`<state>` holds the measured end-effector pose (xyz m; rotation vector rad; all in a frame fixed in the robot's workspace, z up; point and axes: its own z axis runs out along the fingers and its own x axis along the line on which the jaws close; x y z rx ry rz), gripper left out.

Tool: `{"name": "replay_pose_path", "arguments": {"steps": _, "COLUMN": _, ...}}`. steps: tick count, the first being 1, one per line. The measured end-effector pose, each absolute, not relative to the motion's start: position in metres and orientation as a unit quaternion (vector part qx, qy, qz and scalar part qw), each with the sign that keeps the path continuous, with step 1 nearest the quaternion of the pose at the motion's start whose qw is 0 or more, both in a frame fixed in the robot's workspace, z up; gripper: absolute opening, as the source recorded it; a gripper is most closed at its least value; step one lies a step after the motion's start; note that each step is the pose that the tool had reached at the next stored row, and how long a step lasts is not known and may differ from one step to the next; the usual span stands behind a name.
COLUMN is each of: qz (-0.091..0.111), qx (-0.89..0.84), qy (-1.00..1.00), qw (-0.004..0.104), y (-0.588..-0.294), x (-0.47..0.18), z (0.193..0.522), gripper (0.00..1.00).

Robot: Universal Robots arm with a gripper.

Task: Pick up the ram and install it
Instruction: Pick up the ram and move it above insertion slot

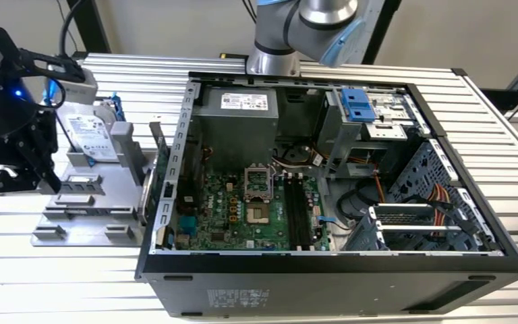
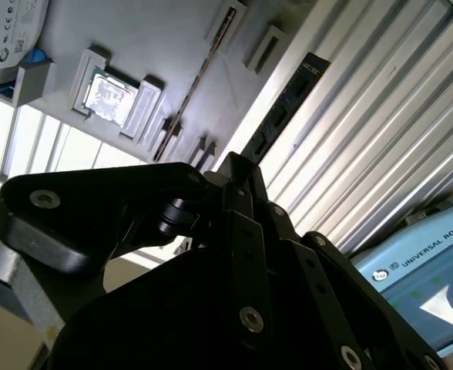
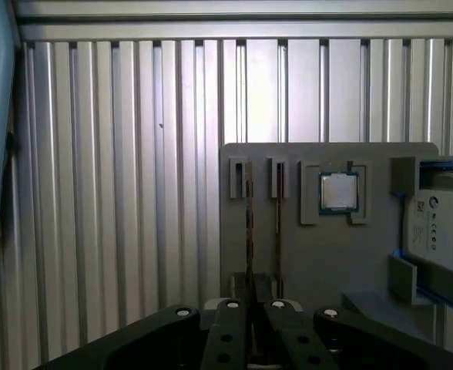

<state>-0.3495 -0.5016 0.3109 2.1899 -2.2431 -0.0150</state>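
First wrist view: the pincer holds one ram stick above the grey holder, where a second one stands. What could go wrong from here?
1. The thin dark ram stick is held in the black pincer, raised clear of a second identical stick in the flat grey plastic holder; the black pincer might catch both or tip one.
2. The long black memory slots in the open black computer case look narrow; a tilted stick could jam.

A ribbed silver aluminium surface point(image 1: 151, 67) of long parallel slats spreads across the scene, glaring white under bright light toward the exterior view's left. Behind it stand a plain pale beige wall point(image 1: 448, 30) and a black upright post point(image 1: 91, 25).
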Motion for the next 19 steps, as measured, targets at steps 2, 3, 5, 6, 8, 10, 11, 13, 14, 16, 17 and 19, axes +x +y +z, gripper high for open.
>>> {"name": "replay_pose_path", "arguments": {"steps": 2, "qz": -0.005, "qx": 0.699, "qy": -0.716, "qw": 0.003, "y": -0.502, "x": -0.349, "z": 0.312, "gripper": 0.00}}
{"name": "replay_pose_path", "arguments": {"steps": 3, "qz": -0.005, "qx": 0.699, "qy": -0.716, "qw": 0.003, "y": -0.502, "x": -0.349, "z": 0.313, "gripper": 0.00}}
{"name": "replay_pose_path", "arguments": {"steps": 5, "qz": -0.005, "qx": 0.699, "qy": -0.716, "qw": 0.003, "y": -0.502, "x": -0.349, "z": 0.314, "gripper": 0.00}}
{"name": "replay_pose_path", "arguments": {"steps": 6, "qz": -0.005, "qx": 0.699, "qy": -0.716, "qw": 0.003, "y": -0.502, "x": -0.349, "z": 0.314, "gripper": 0.00}}
{"name": "replay_pose_path", "arguments": {"steps": 8, "qz": -0.005, "qx": 0.699, "qy": -0.715, "qw": 0.003, "y": -0.502, "x": -0.349, "z": 0.316, "gripper": 0.00}}
{"name": "replay_pose_path", "arguments": {"steps": 10, "qz": -0.005, "qx": 0.699, "qy": -0.715, "qw": 0.003, "y": -0.502, "x": -0.349, "z": 0.317, "gripper": 0.00}}
{"name": "replay_pose_path", "arguments": {"steps": 11, "qz": -0.005, "qx": 0.699, "qy": -0.715, "qw": 0.003, "y": -0.502, "x": -0.349, "z": 0.317, "gripper": 0.00}}
{"name": "replay_pose_path", "arguments": {"steps": 13, "qz": -0.005, "qx": 0.699, "qy": -0.716, "qw": 0.003, "y": -0.502, "x": -0.350, "z": 0.318, "gripper": 0.00}}
{"name": "replay_pose_path", "arguments": {"steps": 14, "qz": -0.005, "qx": 0.699, "qy": -0.716, "qw": 0.003, "y": -0.502, "x": -0.350, "z": 0.319, "gripper": 0.00}}
{"name": "replay_pose_path", "arguments": {"steps": 16, "qz": -0.005, "qx": 0.699, "qy": -0.716, "qw": 0.003, "y": -0.502, "x": -0.350, "z": 0.320, "gripper": 0.00}}
{"name": "replay_pose_path", "arguments": {"steps": 17, "qz": -0.005, "qx": 0.699, "qy": -0.716, "qw": 0.003, "y": -0.502, "x": -0.350, "z": 0.321, "gripper": 0.00}}
{"name": "replay_pose_path", "arguments": {"steps": 19, "qz": -0.005, "qx": 0.699, "qy": -0.716, "qw": 0.003, "y": -0.502, "x": -0.349, "z": 0.322, "gripper": 0.00}}
